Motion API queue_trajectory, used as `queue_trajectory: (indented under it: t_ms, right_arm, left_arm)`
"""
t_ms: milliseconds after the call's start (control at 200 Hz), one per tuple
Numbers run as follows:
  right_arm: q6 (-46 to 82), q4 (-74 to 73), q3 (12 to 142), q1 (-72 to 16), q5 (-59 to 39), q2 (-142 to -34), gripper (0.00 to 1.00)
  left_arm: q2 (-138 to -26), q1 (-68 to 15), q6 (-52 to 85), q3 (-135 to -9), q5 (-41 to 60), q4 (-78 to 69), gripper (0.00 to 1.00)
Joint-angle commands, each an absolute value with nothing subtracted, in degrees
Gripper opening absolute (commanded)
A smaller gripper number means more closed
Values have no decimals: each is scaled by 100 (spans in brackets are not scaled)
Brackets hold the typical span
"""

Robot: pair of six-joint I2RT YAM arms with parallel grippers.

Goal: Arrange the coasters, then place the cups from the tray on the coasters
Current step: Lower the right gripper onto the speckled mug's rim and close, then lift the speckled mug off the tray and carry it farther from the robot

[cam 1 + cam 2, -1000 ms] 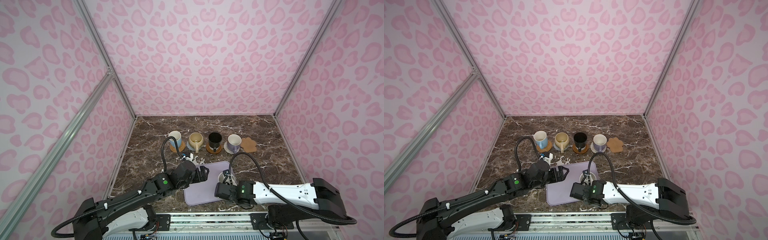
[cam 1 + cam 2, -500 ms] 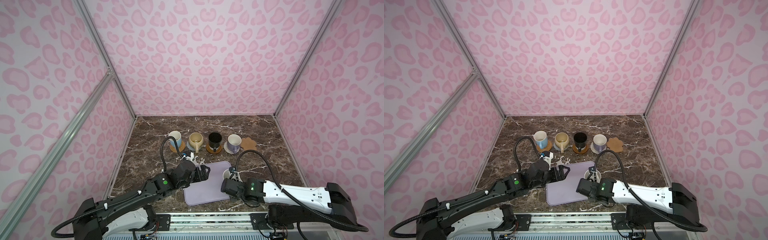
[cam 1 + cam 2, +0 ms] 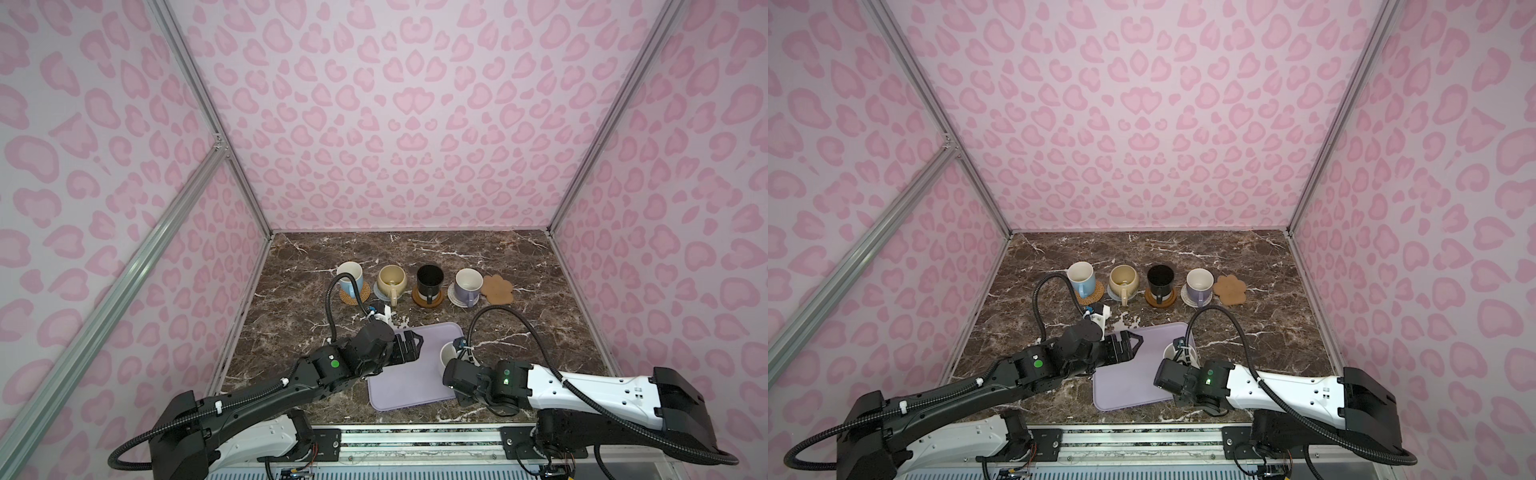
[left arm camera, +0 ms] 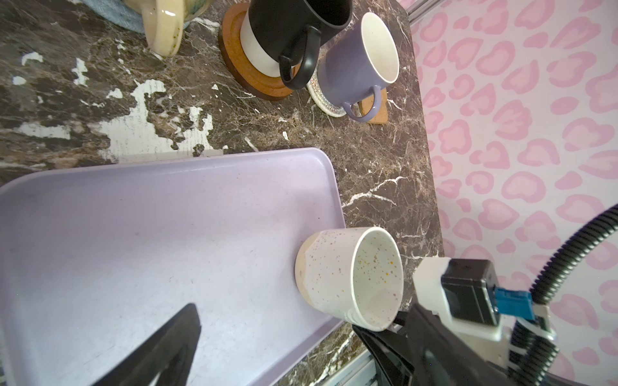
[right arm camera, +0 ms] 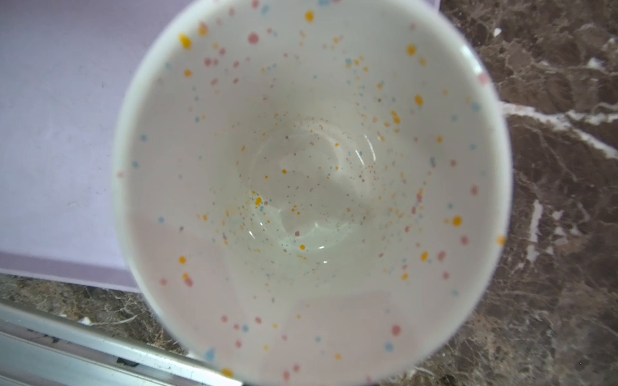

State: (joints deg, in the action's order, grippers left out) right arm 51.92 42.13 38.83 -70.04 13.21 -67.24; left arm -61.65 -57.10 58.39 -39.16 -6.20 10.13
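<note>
Five cups, five coasters and one tray.

Marble table: tray, five coasters in row.

Top views: both looking down from high over my base, facing pink back wall, far off, both covering whole marble tabletop. My left wrist camera hovering near over lavender tray, looking across at speckled mug. My right wrist camera peering straight into same mug, very close. Both wrist views sharing mug, tray edge.
</note>
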Motion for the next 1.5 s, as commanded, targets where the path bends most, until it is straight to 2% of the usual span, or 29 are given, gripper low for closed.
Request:
queue_trajectory:
  t_ms: [0, 245, 335, 465, 565, 635, 695, 1140, 1495]
  right_arm:
    - [5263, 4332, 3933, -7023, 1340, -6847, 8]
    - [5197, 4464, 4114, -7022, 1525, -7124, 37]
    - [5169, 4525, 4233, -7022, 1611, -7311, 39]
    - [5141, 4623, 4385, -7016, 1751, -7549, 33]
    - [5089, 4576, 4401, -6948, 1731, -7692, 21]
    - [5047, 4588, 4440, -6952, 1748, -7729, 6]
    - [5013, 4573, 4450, -6968, 1766, -7689, 0]
    - [4794, 4786, 4602, -6719, 2155, -6970, 0]
    - [4061, 4746, 4567, -5579, 2320, -6289, 0]
  left_arm:
    - [-6171, -5718, 5862, -3982, -642, 850, 98]
    - [-6153, -5713, 5871, -3943, -708, 886, 98]
    - [-6144, -5710, 5871, -3937, -729, 900, 98]
    - [-6119, -5713, 5876, -3942, -747, 923, 98]
    - [-6085, -5711, 5869, -3947, -805, 992, 98]
    - [-6016, -5712, 5878, -3937, -869, 1053, 98]
    - [-5952, -5713, 5867, -3917, -913, 1085, 98]
    - [-6035, -5713, 5659, -4022, -764, 792, 97]
    - [-6445, -5708, 4980, -4488, -347, 190, 97]
